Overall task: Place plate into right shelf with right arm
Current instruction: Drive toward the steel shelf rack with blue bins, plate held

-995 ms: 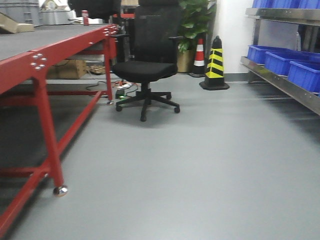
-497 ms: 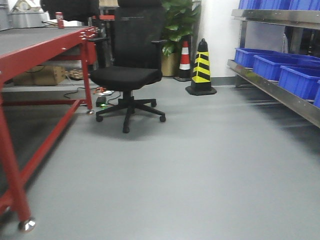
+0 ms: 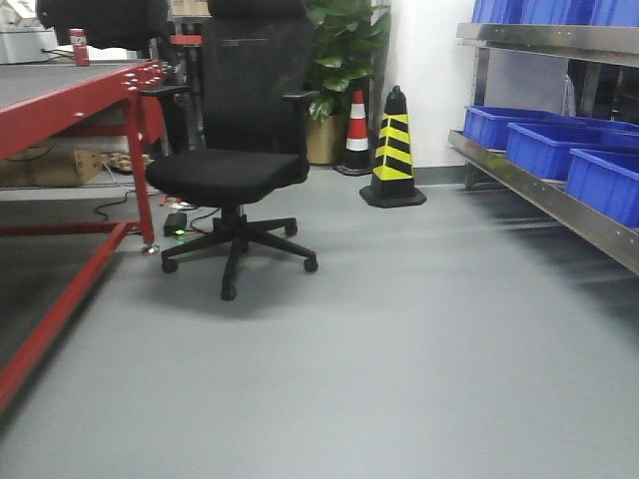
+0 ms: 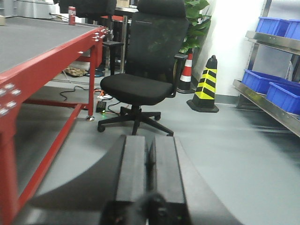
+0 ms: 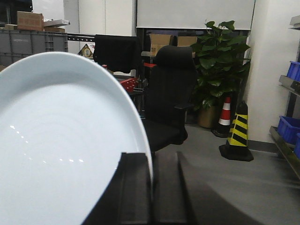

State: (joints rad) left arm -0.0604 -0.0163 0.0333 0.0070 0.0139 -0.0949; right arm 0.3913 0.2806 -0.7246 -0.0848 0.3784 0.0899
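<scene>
My right gripper (image 5: 152, 159) is shut on the rim of a large white plate (image 5: 61, 150), which stands on edge and fills the left half of the right wrist view. My left gripper (image 4: 150, 143) is shut and empty, held above the grey floor. The right shelf (image 3: 544, 195) is a steel rack along the right wall, holding blue bins (image 3: 559, 145); it also shows in the left wrist view (image 4: 267, 105). Neither gripper shows in the front view.
A black office chair (image 3: 232, 165) stands ahead on the left. A red-framed table (image 3: 70, 105) runs along the left. A yellow-black cone (image 3: 393, 150), a red-white cone (image 3: 356, 135) and a potted plant (image 3: 341, 60) stand at the back wall.
The view has swung to the right: the chair, cones and table have shifted left and closer, and the shelf with its bins has come further into view on the right.
</scene>
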